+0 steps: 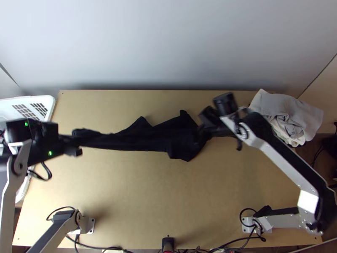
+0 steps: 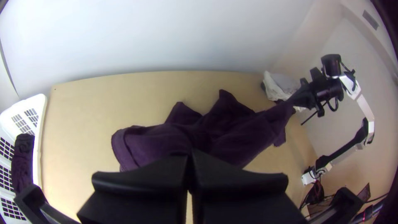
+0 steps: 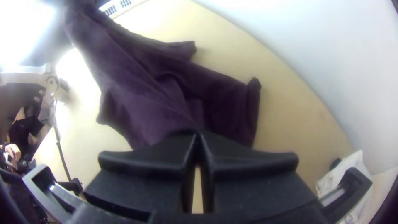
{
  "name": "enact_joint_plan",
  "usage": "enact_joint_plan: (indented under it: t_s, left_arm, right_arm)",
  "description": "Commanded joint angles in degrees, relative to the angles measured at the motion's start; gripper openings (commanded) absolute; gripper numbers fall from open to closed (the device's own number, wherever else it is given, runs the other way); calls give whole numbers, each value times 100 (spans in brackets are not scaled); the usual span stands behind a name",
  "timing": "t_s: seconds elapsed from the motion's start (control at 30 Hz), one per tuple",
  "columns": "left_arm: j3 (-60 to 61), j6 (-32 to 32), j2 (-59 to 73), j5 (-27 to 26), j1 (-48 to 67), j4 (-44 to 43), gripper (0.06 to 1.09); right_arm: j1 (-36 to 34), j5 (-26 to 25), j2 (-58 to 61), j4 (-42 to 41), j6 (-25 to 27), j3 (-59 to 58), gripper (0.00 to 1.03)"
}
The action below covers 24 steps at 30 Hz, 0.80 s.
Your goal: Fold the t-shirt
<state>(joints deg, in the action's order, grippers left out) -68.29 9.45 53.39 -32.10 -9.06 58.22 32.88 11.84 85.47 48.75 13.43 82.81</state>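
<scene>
Spanning the gap between the left tool [image 2: 190,154] and the right tool [image 3: 198,135], the dark t-shirt [image 1: 147,141] appeared light, soft and limp, with low risk of breakage but a likely tendency to sag or bunch if slack was given. Opposite edges or matching corners were the proper grip points, so that tension stayed even; which part each tool held could not be identified. Both tools were closed, each with fabric pinched at its fingertips. Relative to the left tool, the cloth ran as a narrow, gathered band towards the middle of the bench [image 1: 126,189]. Relative to the right tool, it widened into loose folds below and beside the fingertips, with two pointed parts directed towards the bench's far edge. The garment was neither spread flat nor folded
</scene>
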Motion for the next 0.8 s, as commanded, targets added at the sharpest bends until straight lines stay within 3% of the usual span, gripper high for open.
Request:
enact_joint_plan:
  t_s: [0.0,0.23,0.3,0.47,0.67,0.77]
  left_arm:
    - [650,-172,-891,2,598,375,9]
    - [1661,-989,-874,-25,757,-337,11]
    - [1881,-1279,-751,-16,941,-689,22]
    - [2118,-1780,-320,-7,1381,-1190,65]
    - [1863,-1930,-179,-16,1697,-1067,87]
    - [1652,-1903,-12,-16,1697,-1023,89]
  right_arm:
    - [-617,-6,-611,425,283,-291,3]
    - [-625,-6,-1006,477,248,-977,3]
    - [-511,-6,-1041,477,213,-1205,3]
    - [-370,3,-1120,477,63,-1733,3]
    - [-344,-6,-1182,477,125,-2137,3]
    - [-344,-15,-1112,477,133,-2198,3]
